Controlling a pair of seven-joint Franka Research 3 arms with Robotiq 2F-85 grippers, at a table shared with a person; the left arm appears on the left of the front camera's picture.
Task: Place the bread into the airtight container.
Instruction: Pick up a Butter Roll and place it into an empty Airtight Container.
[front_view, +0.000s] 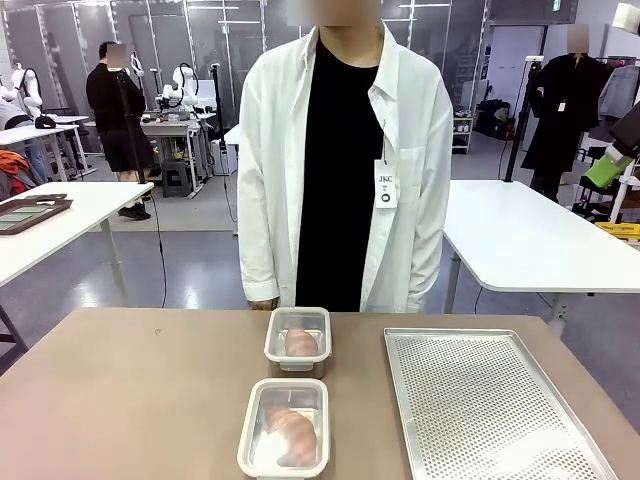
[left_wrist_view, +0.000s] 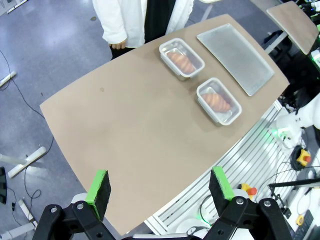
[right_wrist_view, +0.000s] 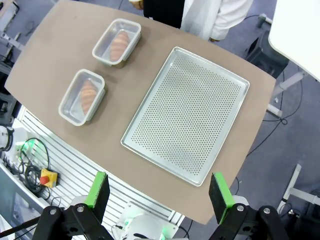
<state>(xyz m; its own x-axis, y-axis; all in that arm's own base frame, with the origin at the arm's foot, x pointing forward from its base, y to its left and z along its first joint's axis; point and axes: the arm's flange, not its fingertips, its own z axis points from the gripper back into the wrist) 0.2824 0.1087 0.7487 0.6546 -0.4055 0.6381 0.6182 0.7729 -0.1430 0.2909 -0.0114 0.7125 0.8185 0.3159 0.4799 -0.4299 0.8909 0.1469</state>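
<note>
Two clear airtight containers stand on the brown table, each holding a piece of bread. The near container (front_view: 284, 427) holds a bread roll (front_view: 290, 434); the far container (front_view: 298, 340) holds another bread (front_view: 300, 343). The left wrist view shows both containers (left_wrist_view: 218, 100) (left_wrist_view: 181, 58) far below, and so does the right wrist view (right_wrist_view: 82, 96) (right_wrist_view: 116, 42). My left gripper (left_wrist_view: 160, 187) hovers high above the table's near-left edge, open and empty. High over the table's front edge near the tray, my right gripper (right_wrist_view: 159, 192) is open and empty too.
A perforated metal tray (front_view: 490, 405) lies at the right of the table, with nothing on it. A person in a white coat (front_view: 340, 160) stands at the far edge, hands down. The left half of the table (front_view: 120, 400) is bare.
</note>
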